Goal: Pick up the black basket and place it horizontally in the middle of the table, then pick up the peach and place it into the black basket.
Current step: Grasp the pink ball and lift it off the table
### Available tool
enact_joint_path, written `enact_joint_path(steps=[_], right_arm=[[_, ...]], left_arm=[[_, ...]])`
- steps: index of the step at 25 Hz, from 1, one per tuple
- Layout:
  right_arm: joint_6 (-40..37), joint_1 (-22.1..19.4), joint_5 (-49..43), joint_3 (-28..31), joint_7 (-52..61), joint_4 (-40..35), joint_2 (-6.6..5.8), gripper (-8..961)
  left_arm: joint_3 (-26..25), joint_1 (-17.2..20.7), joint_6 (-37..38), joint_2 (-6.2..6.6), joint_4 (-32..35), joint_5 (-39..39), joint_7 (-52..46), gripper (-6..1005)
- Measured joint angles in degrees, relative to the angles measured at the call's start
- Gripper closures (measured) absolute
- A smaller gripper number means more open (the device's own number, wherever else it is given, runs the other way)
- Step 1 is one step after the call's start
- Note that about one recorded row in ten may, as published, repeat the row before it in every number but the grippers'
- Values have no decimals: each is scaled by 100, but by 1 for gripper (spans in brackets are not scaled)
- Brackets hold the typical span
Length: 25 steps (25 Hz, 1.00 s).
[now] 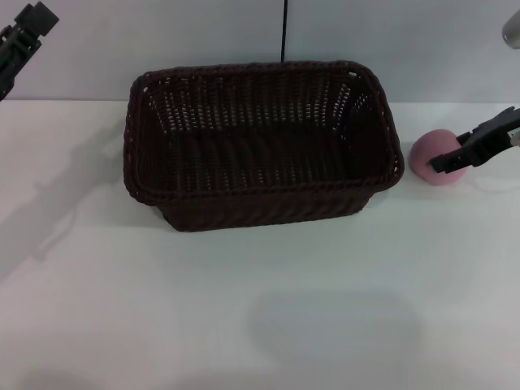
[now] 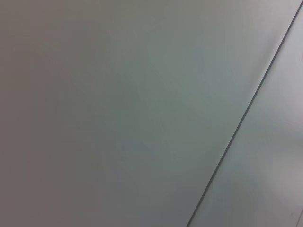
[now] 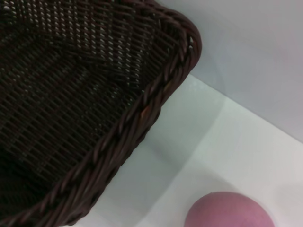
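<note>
Left claw [image 1: 20, 41]: raised at the far left edge of the head view, above the back of the plain white desk [image 1: 244, 325], well apart from all items; whether its fingers are spread or pressed together cannot be told.

Large rectangular dark brown-black woven wicker basket [image 1: 260, 146]: standing upright on the desk at centre, long side running left to right, nothing visible inside.

Small round pink peach [image 1: 435, 158]: resting on the desk just beside the basket's right end, outside it, not touching.

Right claw [image 1: 479, 146]: at the peach's right side, overlapping it in the head view; fingers spread and closing, contact cannot be told.
</note>
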Motion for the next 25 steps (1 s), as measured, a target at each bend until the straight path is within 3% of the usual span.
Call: enact_joint_path(steps=[5,8,14,25], right_arm=[[163,3,-21,-185,14,64,12,302],[240,3,-104,-221,26,69,53,510],[456,-54,-181,-240,28,22,152,715],[498,-83,-155,-190,40,-35,264,767]], left_arm=[[-18,8,14,11,0,0,-4,518],[-18,8,14,13,0,0,-5,518],[-18,14,13,16,0,0,-5,518],[-18,-35,-77,18,0,24,-5,518]])
